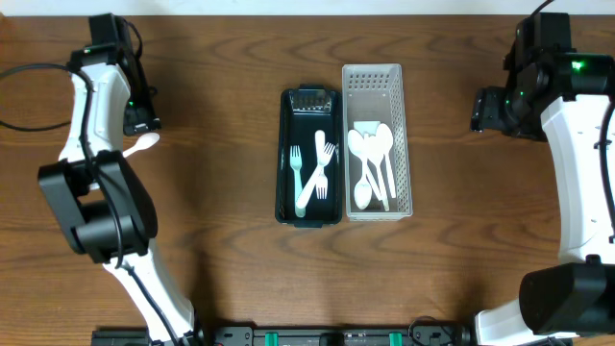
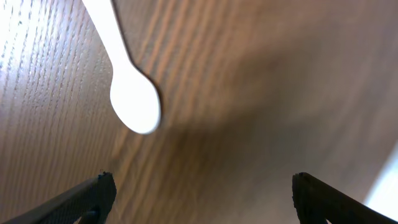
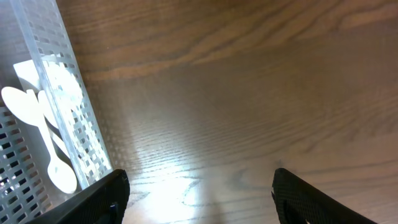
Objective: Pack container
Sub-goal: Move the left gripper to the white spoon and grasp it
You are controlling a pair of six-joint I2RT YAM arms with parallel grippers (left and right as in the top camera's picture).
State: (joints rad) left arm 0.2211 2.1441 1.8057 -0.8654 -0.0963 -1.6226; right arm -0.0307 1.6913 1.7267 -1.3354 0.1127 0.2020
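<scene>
A white plastic spoon [image 1: 144, 144] lies loose on the wooden table at the far left. In the left wrist view its bowl [image 2: 135, 102] lies just ahead of my left gripper [image 2: 202, 180], which is open and holds nothing. A black tray [image 1: 285, 154] in the middle holds white and pale green forks [image 1: 322, 159]. Beside it on the right stands a white perforated basket [image 1: 406, 144] with several white spoons [image 1: 370, 154]. My right gripper [image 3: 199, 177] hovers open and empty over bare wood to the right of the basket [image 3: 59, 81].
Both arm bases stand at the table's front corners, left [image 1: 101, 216] and right [image 1: 567, 298]. Black cables [image 1: 29, 72] trail at the far left. Bare wood surrounds the two containers.
</scene>
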